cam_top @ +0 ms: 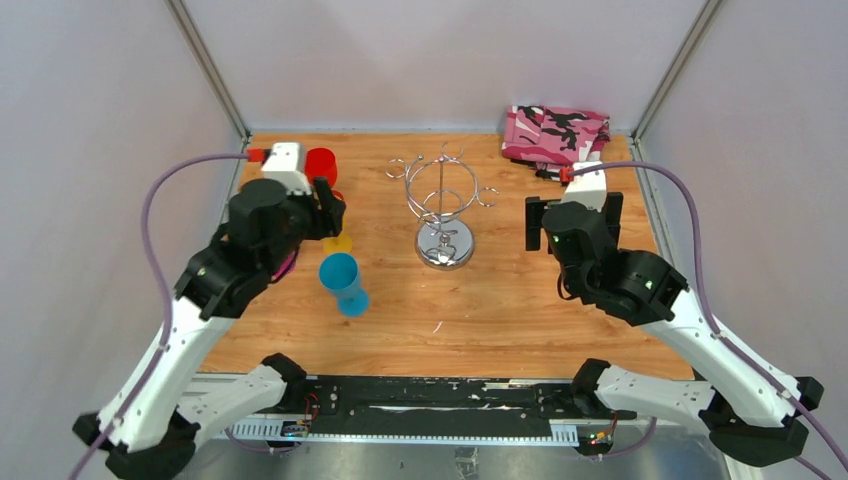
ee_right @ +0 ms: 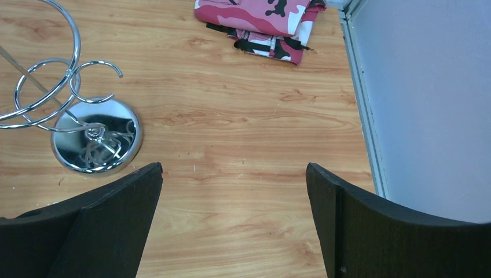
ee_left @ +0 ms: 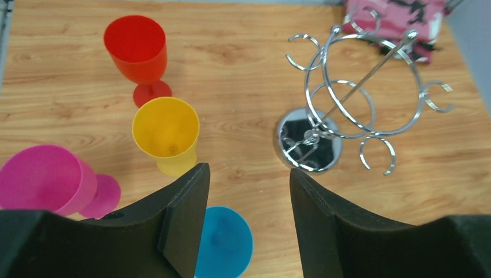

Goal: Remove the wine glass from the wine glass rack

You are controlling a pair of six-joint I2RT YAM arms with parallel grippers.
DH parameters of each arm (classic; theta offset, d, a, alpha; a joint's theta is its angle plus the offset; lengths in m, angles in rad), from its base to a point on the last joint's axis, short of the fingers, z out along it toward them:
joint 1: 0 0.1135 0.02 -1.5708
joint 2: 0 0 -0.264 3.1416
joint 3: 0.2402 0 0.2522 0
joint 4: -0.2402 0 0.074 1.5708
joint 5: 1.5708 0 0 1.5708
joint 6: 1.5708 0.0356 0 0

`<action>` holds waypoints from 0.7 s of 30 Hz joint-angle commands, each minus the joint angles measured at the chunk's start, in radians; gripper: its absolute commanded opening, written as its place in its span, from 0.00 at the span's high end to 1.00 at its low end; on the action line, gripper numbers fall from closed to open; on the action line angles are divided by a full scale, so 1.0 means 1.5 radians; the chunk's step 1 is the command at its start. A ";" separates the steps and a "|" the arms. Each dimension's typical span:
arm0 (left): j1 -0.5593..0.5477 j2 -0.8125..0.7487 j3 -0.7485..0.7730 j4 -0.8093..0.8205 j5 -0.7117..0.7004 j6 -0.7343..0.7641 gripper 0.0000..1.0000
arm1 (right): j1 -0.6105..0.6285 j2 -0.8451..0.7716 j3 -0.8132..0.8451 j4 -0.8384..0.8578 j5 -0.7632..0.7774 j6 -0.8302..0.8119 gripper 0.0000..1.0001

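Wine glass rack stands mid-table, hooks bare; the blue wine glass, probably light, slick plastic best pinched at its stem, stands at the rack's eight o'clock. Left gripper over it and right gripper at three o'clock both gape empty. Only the left wrist view shows the pink glass whole; overhead, the arm mostly hides it.

Wooden table, the reference surface; pink camouflage cloth, folded, at its far right corner; red goblet upright near its far left corner; yellow goblet just nearer; pink goblet, apparently upright, towards its left edge; pale walls enclose the table.
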 commanded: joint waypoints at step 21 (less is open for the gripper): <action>-0.114 -0.009 0.004 -0.033 -0.324 -0.003 0.38 | 0.017 -0.088 -0.048 0.059 0.033 -0.045 0.01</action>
